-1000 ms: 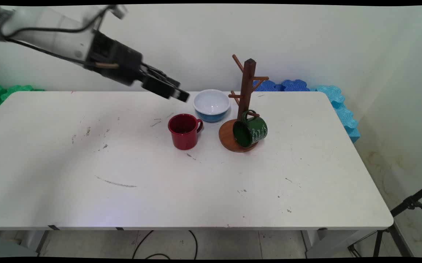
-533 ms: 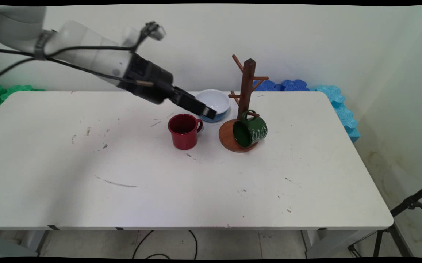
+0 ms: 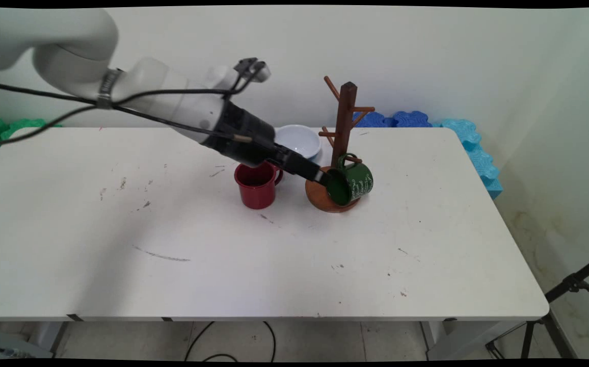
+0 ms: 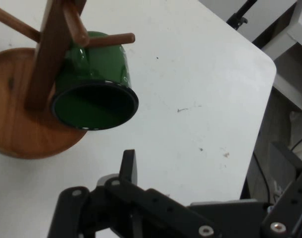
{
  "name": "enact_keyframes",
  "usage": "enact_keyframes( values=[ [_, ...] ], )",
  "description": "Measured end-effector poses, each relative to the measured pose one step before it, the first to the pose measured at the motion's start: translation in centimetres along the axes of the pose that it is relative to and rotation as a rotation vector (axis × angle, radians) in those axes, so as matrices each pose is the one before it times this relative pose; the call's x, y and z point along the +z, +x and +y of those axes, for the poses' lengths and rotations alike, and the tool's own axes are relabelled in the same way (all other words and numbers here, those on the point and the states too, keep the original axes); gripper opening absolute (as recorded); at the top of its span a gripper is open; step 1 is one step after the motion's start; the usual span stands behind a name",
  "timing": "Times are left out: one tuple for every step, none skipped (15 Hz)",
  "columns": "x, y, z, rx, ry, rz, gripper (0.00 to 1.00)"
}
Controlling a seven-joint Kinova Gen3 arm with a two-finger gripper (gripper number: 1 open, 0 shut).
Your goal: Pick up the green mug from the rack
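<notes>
Gripper is seen at the open mouth of the green mug, hung on the rack near the table's far edge, nothing held; fingers fully open.

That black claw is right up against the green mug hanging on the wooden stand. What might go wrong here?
1. The gripper sits at the rim of the green mug, which hangs from one peg; a nudge might knock it off.
2. The mug tree could tip if pushed.
3. The arm passes just above the red mug and might bump it.
</notes>
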Motion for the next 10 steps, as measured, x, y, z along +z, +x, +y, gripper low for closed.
enact_keyframes(
  values=[
    [0.437, 0.02, 0.053, -0.00183, 0.00195, 0.00177, 1.0],
    [0.694, 0.02, 0.054, -0.00197, 0.00246, 0.00388, 1.0],
    [0.808, 0.014, 0.062, -0.00087, 0.00272, 0.00555, 1.0],
    [0.803, -0.007, 0.051, 0.00085, 0.00155, 0.00719, 1.0],
    [0.799, -0.077, 0.015, 0.00163, 0.00112, 0.00735, 1.0],
    [0.67, -0.147, -0.03, 0.00268, 0.00153, 0.00605, 1.0],
    [0.721, -0.201, -0.044, 0.00251, 0.00141, 0.00674, 1.0],
    [0.582, -0.22, -0.042, 0.00336, 0.00016, 0.00591, 1.0],
    [0.344, -0.164, -0.049, 0.00216, 0.00065, 0.00434, 1.0],
    [0.501, -0.269, -0.104, 0.00425, 0.00089, 0.00595, 1.0]
  ],
)
